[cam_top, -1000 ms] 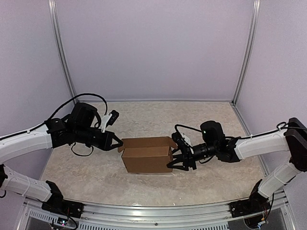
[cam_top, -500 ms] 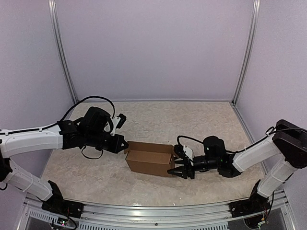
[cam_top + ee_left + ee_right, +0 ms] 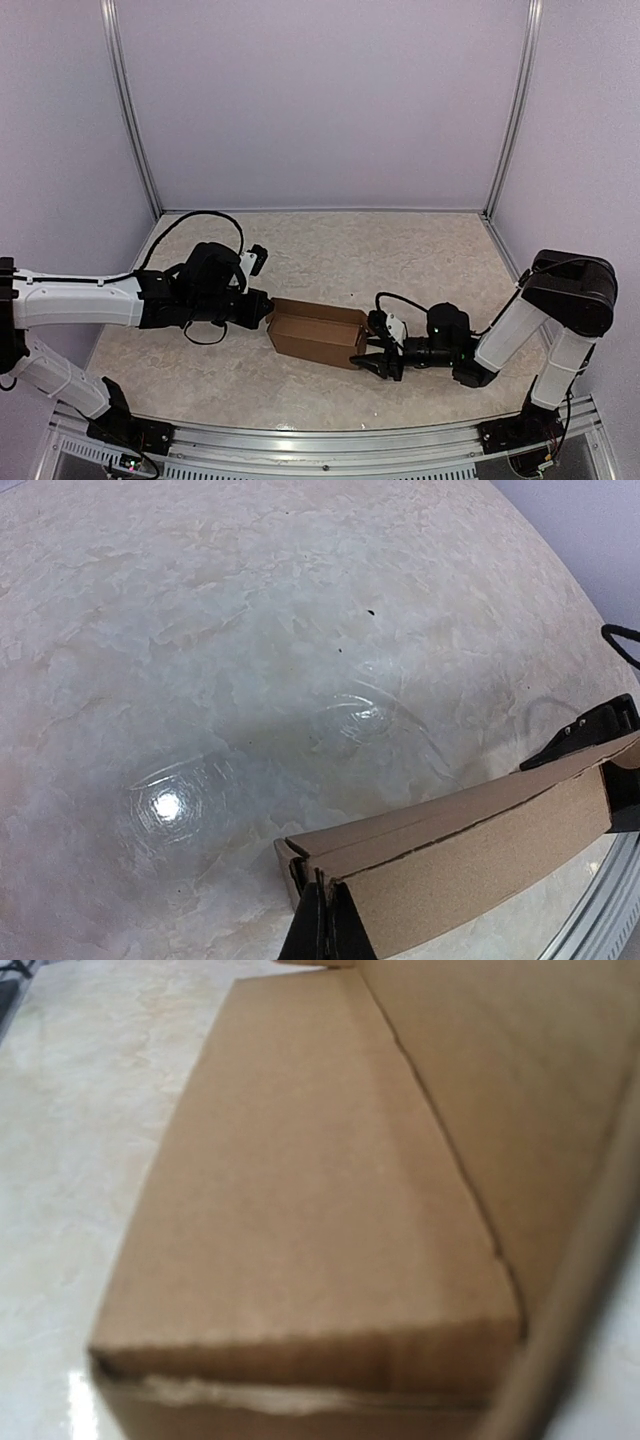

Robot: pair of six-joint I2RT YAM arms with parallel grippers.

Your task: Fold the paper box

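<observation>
Paper box: brown cardboard, lying toward 6 o'clock of desk centre. Left gripper, closed tight, butted against 9 o'clock end; right gripper, jaws part-spread at 3 o'clock end, hold indiscernible. Risk: uneven end pressure skewing box or buckling walls.

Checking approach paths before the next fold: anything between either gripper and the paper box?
Nothing visible. The left gripper, shut, sits right at the left end of the paper box. The right gripper is at its right end with jaws apart. Only bare table surrounds them.
</observation>
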